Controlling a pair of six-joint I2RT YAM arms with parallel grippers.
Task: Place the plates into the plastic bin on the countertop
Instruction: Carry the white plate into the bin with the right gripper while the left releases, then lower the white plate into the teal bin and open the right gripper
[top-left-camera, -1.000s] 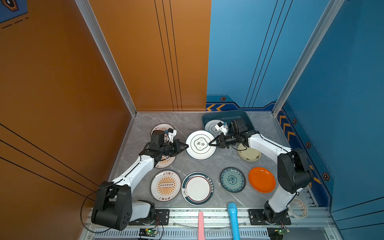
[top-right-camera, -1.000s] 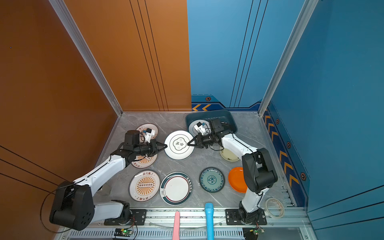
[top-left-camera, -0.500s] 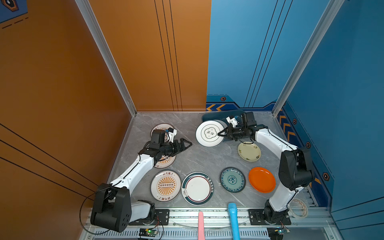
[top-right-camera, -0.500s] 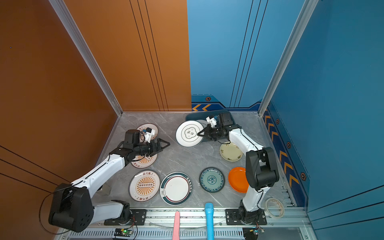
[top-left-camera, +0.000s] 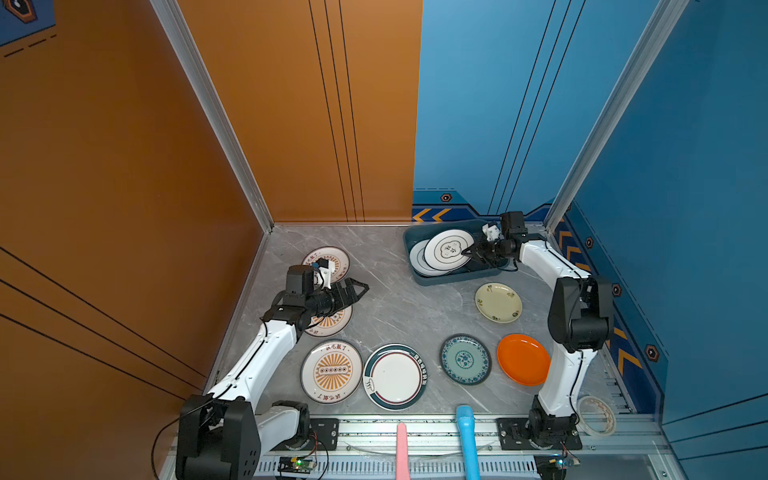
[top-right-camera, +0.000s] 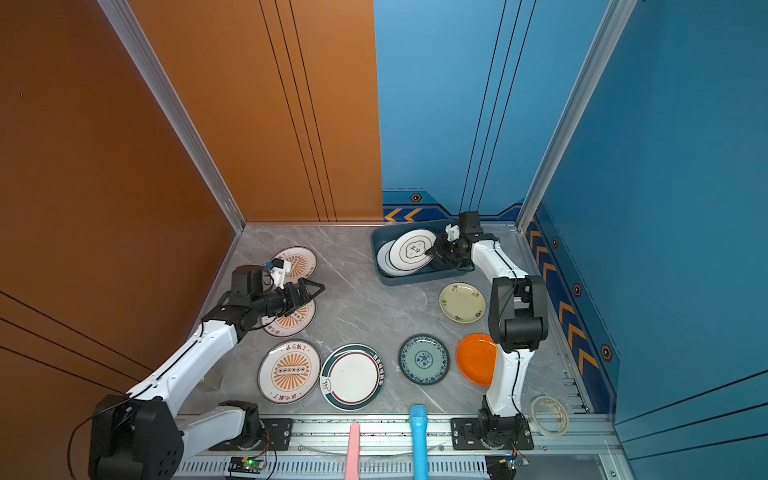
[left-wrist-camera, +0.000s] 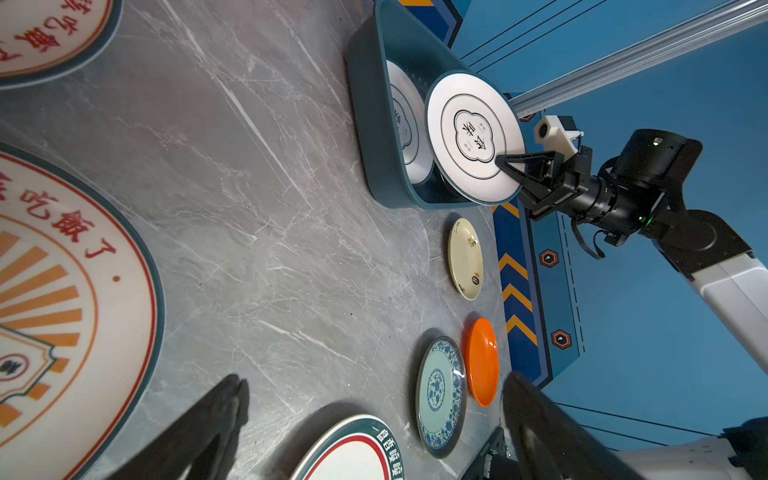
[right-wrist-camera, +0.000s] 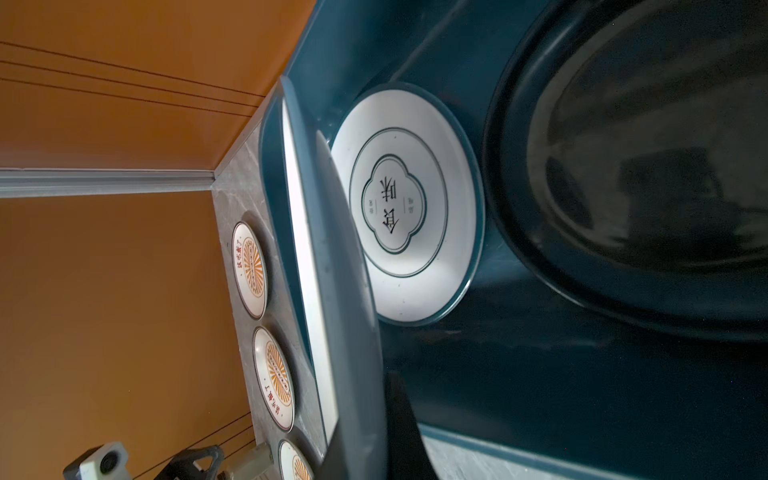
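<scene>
Right jaws: clamped on the rim of a white emblem plate, held tilted above the plastic bin. From the grip, reaching across toward the bin's farther end, over a second emblem plate lying flat inside; black plate at the bin's nearer end. Likely next: lowering and letting go; little spare room between the bin's walls. Left jaws: spread wide, empty, well away from the bin, above a sunburst plate on the surface.

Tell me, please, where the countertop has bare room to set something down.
Bare: the middle of the countertop, between left gripper, bin, cream plate and the front row of plates; also the back, left of the bin. Crowded: the front row and left side.
</scene>
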